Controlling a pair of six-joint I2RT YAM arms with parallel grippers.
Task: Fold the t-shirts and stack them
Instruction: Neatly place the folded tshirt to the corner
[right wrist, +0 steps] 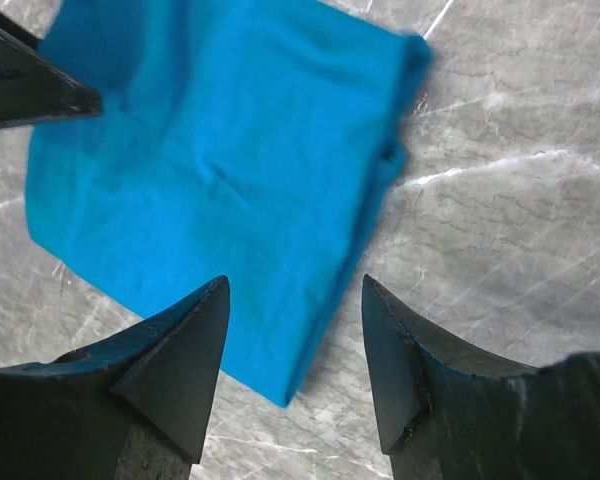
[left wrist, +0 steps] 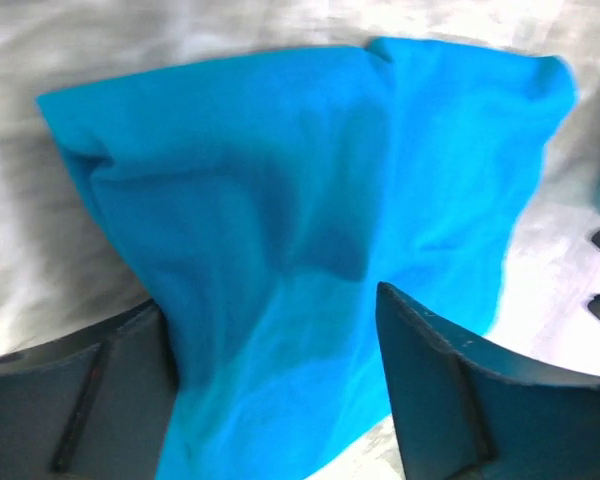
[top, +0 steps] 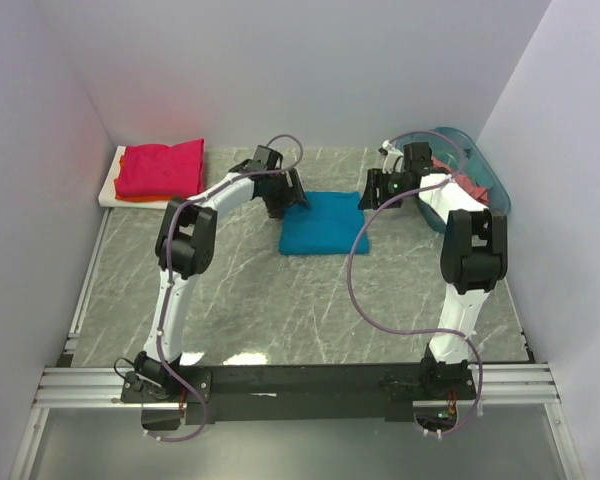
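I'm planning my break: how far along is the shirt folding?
Done: the magenta-red shirt lies folded on the orange shirt on the white board. In hand: the teal-blue shirt lies folded mid-table, the open left end effector straddling its edge, the open right end effector over its corner; it isn't stacked yet. Remaining: the salmon-pink shirt lies in the basket.

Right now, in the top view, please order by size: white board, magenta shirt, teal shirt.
1. white board, mostly covered.
2. magenta shirt and teal shirt: about alike, so unranked.
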